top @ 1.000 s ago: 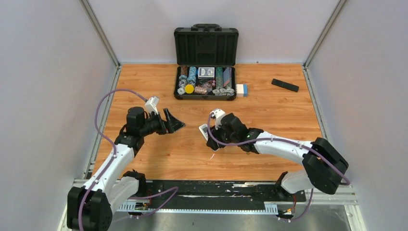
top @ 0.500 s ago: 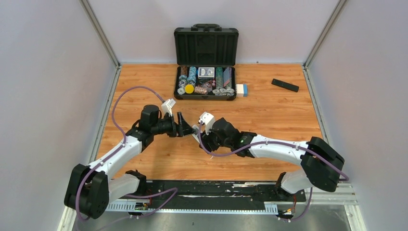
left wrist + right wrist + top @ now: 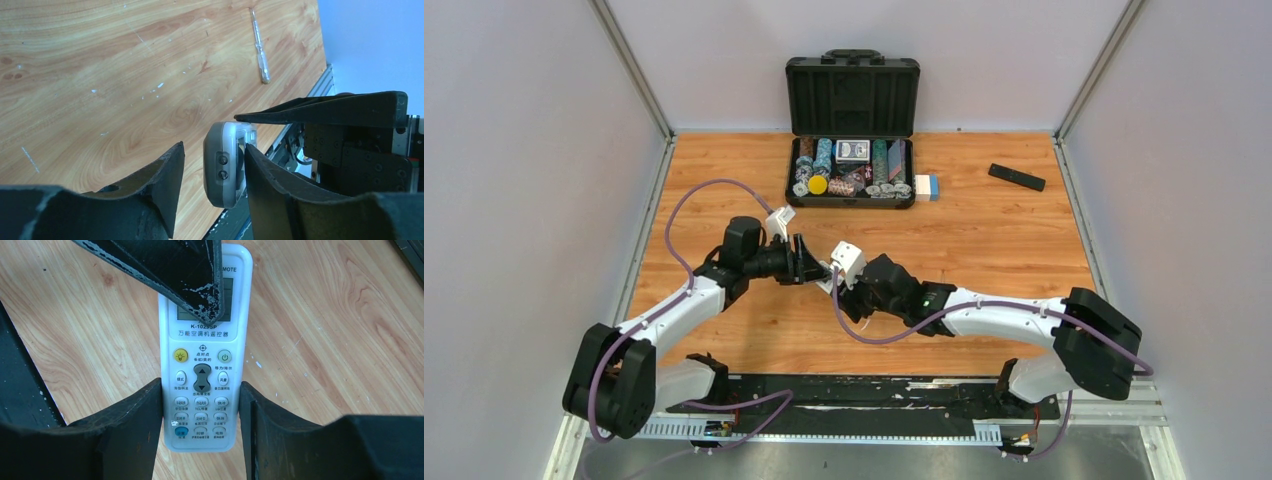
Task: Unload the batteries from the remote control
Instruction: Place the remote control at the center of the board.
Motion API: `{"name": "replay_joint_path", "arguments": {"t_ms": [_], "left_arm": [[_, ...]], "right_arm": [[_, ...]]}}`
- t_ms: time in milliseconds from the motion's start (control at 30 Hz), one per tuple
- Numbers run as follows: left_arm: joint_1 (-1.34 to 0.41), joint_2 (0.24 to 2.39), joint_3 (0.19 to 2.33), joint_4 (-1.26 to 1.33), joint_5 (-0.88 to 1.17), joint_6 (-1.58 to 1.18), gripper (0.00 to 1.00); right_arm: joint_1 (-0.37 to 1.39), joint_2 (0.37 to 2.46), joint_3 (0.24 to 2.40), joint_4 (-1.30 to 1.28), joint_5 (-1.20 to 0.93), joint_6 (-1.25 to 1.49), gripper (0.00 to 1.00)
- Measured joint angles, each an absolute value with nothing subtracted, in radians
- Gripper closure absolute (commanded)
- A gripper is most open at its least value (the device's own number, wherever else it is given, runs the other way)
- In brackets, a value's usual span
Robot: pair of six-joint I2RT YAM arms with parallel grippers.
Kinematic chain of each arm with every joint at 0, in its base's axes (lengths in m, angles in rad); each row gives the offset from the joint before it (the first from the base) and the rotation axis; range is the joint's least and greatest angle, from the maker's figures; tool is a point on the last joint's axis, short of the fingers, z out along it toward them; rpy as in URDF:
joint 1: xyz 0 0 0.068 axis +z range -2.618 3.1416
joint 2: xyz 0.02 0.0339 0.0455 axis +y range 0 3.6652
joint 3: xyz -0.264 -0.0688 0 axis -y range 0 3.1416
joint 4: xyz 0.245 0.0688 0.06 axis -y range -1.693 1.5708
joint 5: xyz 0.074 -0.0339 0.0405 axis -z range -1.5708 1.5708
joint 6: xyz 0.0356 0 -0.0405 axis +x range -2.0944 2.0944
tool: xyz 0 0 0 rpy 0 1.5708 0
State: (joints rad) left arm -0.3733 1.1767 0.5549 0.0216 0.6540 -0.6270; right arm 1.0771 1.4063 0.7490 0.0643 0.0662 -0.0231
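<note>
a: top view first. what has changed over the last second?
b: the left arm has swung in from the left. a second ago its gripper hung a little apart from the other one. now the left gripper [image 3: 809, 268] meets the right gripper [image 3: 836, 285] mid-table, above the orange wood-grain table [image 3: 1004, 260]. the right arm has stretched leftward too.
a: and the rest of the table?
b: unchanged. an open black hard case of poker chips [image 3: 852, 95] sits at the far edge, with a small white-and-blue box [image 3: 927, 186] just beside it. a slim black bar-shaped handset [image 3: 1016, 177] lies far right.
a: left wrist view.
b: the white slab-shaped plastic remote control [image 3: 225, 170] shows end-on between the left fingers [image 3: 160, 180]. the jaws are apart around it, with a gap on one side. the other finger is close against it, but i cannot tell whether it touches. a thin pale screwdriver-like tool [image 3: 260, 47] lies on the wood, well apart.
a: right wrist view.
b: the right jaws are clamped on the remote's long edges. its button face is to the camera and it is held off the table. one left finger crosses its display.
a: batteries?
b: not visible in any view. only the remote's button face and one end show.
</note>
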Motion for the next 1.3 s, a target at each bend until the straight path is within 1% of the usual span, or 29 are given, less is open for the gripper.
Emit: {"name": "replay_joint_path", "arguments": {"t_ms": [133,367,500,700,933,967,1033,1067,1300], "left_arm": [[-0.375,1.177,0.560,0.036,0.665,-0.630,0.54],[-0.377,1.177,0.560,0.044,0.677,-0.641,0.71],[-0.377,1.179,0.560,0.045,0.677,-0.647,0.86],[-0.377,1.180,0.560,0.046,0.680,-0.649,1.00],[-0.377,1.181,0.560,0.044,0.669,-0.647,1.00],[-0.376,1.181,0.560,0.044,0.666,-0.647,1.00],[-0.377,1.182,0.560,0.041,0.665,-0.648,1.00],[-0.377,1.182,0.560,0.039,0.665,-0.648,1.00],[-0.377,1.182,0.560,0.039,0.665,-0.648,1.00]], "right_arm": [[1.081,1.406,0.749,0.065,0.076,-0.036,0.93],[1.086,1.415,0.749,0.064,0.087,-0.047,0.90],[1.090,1.421,0.749,0.065,0.096,-0.047,0.84],[1.093,1.428,0.755,0.059,0.116,-0.046,0.71],[1.097,1.493,0.849,-0.050,0.139,-0.002,0.58],[1.097,1.501,0.861,-0.064,0.138,0.007,0.54],[1.097,1.506,0.865,-0.071,0.131,0.022,0.39],[1.097,1.506,0.865,-0.071,0.128,0.029,0.37],[1.097,1.504,0.865,-0.070,0.108,0.067,0.33]]}}
